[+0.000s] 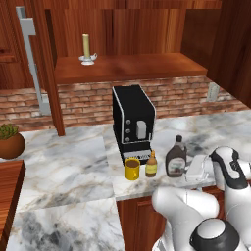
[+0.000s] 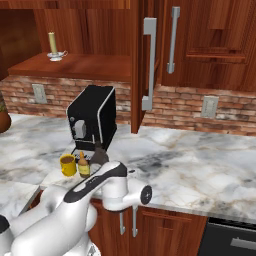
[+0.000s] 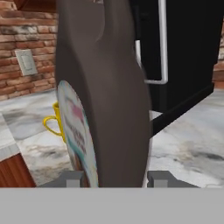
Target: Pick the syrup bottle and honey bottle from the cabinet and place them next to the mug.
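The big dark brown syrup bottle (image 1: 175, 158) stands upright on the marble counter, right of the small amber honey bottle (image 1: 151, 165) and the yellow mug (image 1: 132, 168). My gripper (image 1: 188, 169) reaches in from the right and is shut on the syrup bottle's body. In the hand view the syrup bottle (image 3: 109, 96) sits between my fingertips (image 3: 72, 178), its label turned left, with the mug (image 3: 56, 122) behind it. From the right side, the syrup bottle (image 2: 98, 157), honey bottle (image 2: 83, 166) and mug (image 2: 67, 165) stand in a row. The cabinet (image 1: 127, 68) shelf lies above.
A black coffee machine (image 1: 132, 120) stands right behind the three items. A cream candle (image 1: 87, 49) on a white holder sits on the cabinet shelf. A potted plant (image 1: 10, 142) is at the far left. The open cabinet door (image 2: 145, 65) hangs over the counter.
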